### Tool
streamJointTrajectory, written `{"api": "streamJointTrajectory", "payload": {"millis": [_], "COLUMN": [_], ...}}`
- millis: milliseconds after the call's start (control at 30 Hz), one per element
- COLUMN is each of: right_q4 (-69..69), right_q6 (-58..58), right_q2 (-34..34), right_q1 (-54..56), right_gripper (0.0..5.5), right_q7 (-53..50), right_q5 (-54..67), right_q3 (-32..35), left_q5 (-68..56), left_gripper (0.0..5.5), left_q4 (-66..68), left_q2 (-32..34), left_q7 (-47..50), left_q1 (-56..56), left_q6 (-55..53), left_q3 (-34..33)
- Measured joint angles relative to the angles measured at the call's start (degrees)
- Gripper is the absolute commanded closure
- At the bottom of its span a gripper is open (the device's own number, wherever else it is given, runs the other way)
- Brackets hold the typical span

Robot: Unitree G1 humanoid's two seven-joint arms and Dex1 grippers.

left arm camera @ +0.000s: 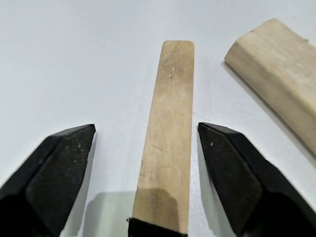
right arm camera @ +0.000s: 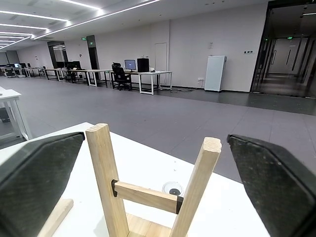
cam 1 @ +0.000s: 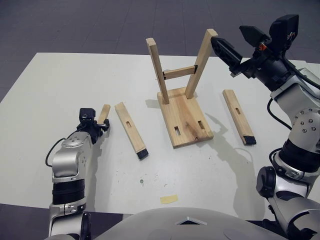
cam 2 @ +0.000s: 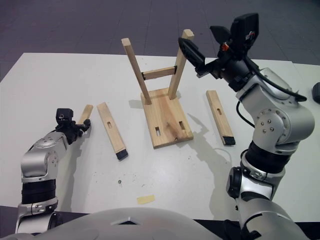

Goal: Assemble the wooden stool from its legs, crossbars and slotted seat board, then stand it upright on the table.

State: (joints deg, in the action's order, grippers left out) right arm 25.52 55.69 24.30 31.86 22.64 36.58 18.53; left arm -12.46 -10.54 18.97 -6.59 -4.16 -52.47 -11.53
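Observation:
The slotted seat board [cam 1: 186, 124] lies flat mid-table. Two legs [cam 1: 157, 70] [cam 1: 201, 61] stand up from its far end, joined by a crossbar [cam 1: 178, 73]. My right gripper [cam 1: 235, 44] hovers open beside the top of the right-hand upright leg, apart from it; its wrist view shows both legs [right arm camera: 106, 182] [right arm camera: 197, 180] between the spread fingers [right arm camera: 34, 187]. A loose short crossbar [left arm camera: 168, 143] lies on the table between the open fingers [left arm camera: 237, 177] of my left gripper [cam 1: 95, 125], untouched. Loose slotted legs lie left [cam 1: 131, 129] and right [cam 1: 238, 116] of the board.
The white table [cam 1: 50, 90] has bare room at the far left and along the front. A scrap of yellow tape [cam 1: 169, 199] lies near the front edge. Dark floor lies beyond the far edge.

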Motion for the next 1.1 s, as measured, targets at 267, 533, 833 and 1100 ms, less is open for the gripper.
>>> {"api": "streamJointTrajectory", "payload": {"millis": [267, 533, 833, 1100], "right_q4": [-0.31, -0.8, -6.7, -13.36], "right_q6": [1.27, 2.67, 9.05, 5.64], "right_q2": [-3.11, -4.0, -9.63, -22.46], "right_q1": [1.97, 3.64, 4.43, 11.46], "right_gripper": [0.1, 0.1, 0.1, 0.1], "right_q7": [-5.36, -8.05, -16.03, -22.93], "right_q5": [4.68, 9.81, 24.6, 30.16], "right_q3": [0.25, -0.01, 4.55, -4.21], "left_q5": [-4.73, -2.83, -5.65, -10.31], "left_gripper": [3.75, 4.19, 4.19, 4.19], "left_q4": [1.76, 3.62, -17.4, -33.27], "left_q2": [2.47, 4.16, 0.43, -2.17], "left_q7": [-5.01, -5.27, -2.76, -3.2], "left_q1": [-1.77, -2.17, -4.53, -11.48], "left_q6": [-4.97, -2.35, 17.7, 13.76], "left_q3": [-4.23, -2.25, -6.18, 9.7]}}
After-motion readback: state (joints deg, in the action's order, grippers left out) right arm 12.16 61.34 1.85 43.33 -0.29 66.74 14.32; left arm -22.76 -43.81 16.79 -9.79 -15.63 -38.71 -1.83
